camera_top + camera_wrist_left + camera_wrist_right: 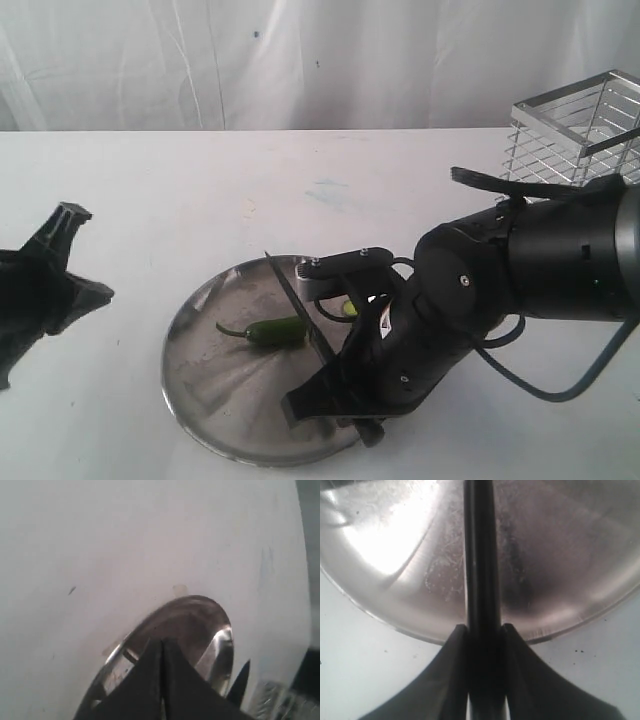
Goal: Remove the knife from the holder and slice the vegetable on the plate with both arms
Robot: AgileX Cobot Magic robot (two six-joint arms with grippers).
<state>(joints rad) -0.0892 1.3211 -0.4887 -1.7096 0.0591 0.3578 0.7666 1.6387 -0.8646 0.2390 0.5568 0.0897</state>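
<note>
The dark green chili, the vegetable [272,332], lies near the middle of the silver plate [205,395]. My right gripper [335,388] is shut on the knife's black handle [481,580] over the plate's near right part. The dark blade [298,305] slants across just right of the chili, with its tip over the far rim. In the right wrist view the handle runs between the fingers [456,645] above the plate [395,540]. My left gripper [70,213] hovers off the plate's left side, shut on nothing; its closed tips [162,642] point at the plate [220,640]. The wire holder [580,125] stands at the back right.
A small round green cut slice [349,308] lies on the plate behind the right gripper. A white curtain hangs behind the white table [150,190]. The bulky right arm [520,260] stretches from the holder's side to the plate.
</note>
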